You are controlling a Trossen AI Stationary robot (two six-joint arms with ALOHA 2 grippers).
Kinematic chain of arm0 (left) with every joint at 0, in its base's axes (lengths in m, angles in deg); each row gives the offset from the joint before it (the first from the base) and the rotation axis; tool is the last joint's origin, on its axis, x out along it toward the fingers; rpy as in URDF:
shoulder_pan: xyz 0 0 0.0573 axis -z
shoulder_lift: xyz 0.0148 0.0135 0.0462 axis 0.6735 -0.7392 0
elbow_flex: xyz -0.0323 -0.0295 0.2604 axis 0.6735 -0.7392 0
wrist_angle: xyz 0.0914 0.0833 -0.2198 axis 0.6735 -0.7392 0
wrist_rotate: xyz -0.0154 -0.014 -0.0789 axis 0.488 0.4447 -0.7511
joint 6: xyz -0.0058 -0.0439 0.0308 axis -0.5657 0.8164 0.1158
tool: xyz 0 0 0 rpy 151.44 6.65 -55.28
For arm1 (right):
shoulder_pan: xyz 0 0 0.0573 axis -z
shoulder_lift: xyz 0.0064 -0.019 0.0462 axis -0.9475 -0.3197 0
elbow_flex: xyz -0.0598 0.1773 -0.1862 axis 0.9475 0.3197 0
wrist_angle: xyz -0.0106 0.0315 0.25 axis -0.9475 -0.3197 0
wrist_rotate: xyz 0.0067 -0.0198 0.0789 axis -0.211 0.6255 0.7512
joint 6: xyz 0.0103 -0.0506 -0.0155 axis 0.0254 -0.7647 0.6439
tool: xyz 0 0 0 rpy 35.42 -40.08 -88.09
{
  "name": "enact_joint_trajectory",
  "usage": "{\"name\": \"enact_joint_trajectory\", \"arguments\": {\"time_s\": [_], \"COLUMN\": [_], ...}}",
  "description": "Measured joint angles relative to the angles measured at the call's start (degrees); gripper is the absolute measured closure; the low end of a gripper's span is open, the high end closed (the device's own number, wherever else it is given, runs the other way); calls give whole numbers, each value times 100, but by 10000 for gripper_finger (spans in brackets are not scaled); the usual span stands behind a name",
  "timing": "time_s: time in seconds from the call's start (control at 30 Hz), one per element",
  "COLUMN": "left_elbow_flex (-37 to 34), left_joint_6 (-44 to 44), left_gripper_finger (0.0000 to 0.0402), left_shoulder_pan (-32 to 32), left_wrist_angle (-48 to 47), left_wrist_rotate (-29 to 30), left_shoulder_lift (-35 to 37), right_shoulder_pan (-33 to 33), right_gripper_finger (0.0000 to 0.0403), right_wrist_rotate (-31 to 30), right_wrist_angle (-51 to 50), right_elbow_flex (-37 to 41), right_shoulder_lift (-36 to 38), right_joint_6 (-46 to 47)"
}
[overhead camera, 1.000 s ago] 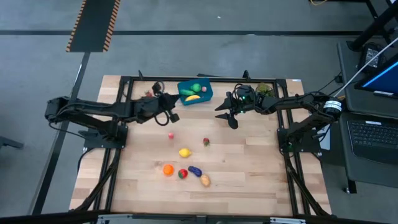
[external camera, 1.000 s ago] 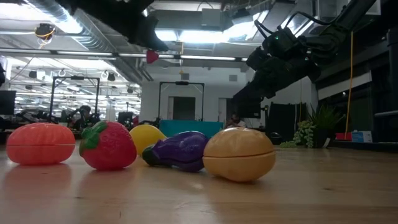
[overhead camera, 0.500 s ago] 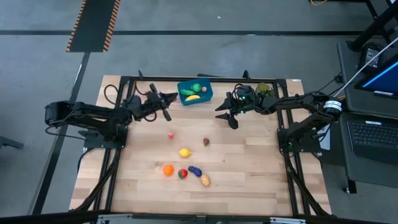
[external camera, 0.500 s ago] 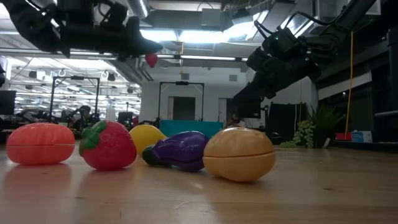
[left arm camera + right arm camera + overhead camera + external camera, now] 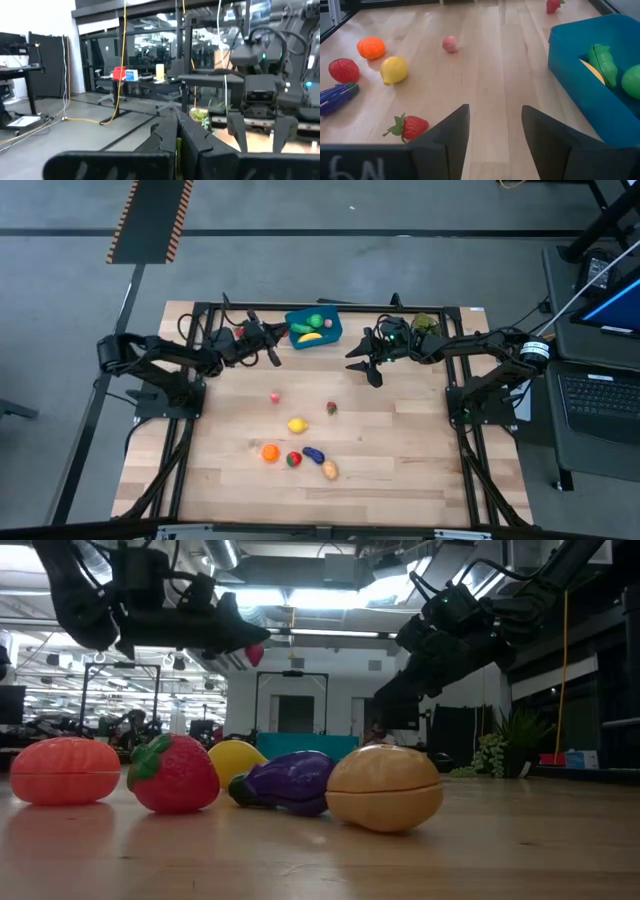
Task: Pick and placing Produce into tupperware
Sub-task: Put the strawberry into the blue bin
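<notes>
**Operator:** Report hand state and the location of the container.

**Arm:** My left gripper (image 5: 268, 348) hangs above the table just beside the left end of the tupperware (image 5: 314, 327), fingers pressed together. In the low view a small red piece (image 5: 255, 652) shows at its tip, but I cannot tell whether I am pinching it. My right gripper (image 5: 365, 360) hovers near the box's other end, fingers apart and empty. The tupperware sits at the far edge of the table, between both hands, with two green pieces, a yellow one and a small pink one inside.

**Operator:** Failure modes from here?

**Arm:** In my judgement there are three:
1. If the red piece is held, it is held only at the fingertips. A quick swing could shake it loose short of the box.
2. The two hands flank one box, so reaching in together risks contact.
3. The box is light, smooth plastic with rounded corners (nothing visible pins it), so a finger striking its wall could slide it.

**Operator:** Handling notes for the remaining produce?

**Arm:** All of it is hard, glossy moulded plastic. The lemon (image 5: 297, 424), orange (image 5: 270, 452) and potato (image 5: 329, 470) are rounded and will likely roll if nudged. The eggplant (image 5: 314, 455) is elongated and best gripped across its width.
</notes>
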Motion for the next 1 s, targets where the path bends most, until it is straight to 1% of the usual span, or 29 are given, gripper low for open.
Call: {"name": "enact_joint_trajectory", "arguments": {"time_s": [0.17, 0.27, 0.43, 0.63, 0.83, 1.0], "left_elbow_flex": [43, 238, 757, 1498, 2099, 2560], "left_joint_6": [110, 193, 205, 249, 247, 243], "left_gripper_finger": [401, 401, 401, 401, 401, 401], "left_shoulder_pan": [-222, -323, -503, -761, -898, -1000], "left_wrist_angle": [754, 724, 599, -175, -800, -2069], "left_wrist_rotate": [-386, -613, -996, -1484, -1735, -1903], "left_shoulder_lift": [-416, -606, -989, -1327, -1575, -1579], "right_shoulder_pan": [0, 0, 0, 0, 0, 0], "right_gripper_finger": [220, 220, 220, 220, 220, 220], "right_wrist_rotate": [-1, 0, -1, -2, -2, -2], "right_wrist_angle": [-4, -4, -9, -43, -62, -82], "right_elbow_flex": [0, 0, 0, 0, 0, 0], "right_shoulder_lift": [0, 0, 0, 0, 0, 0], "right_joint_6": [0, 0, -1, -2, -2, -22]}}
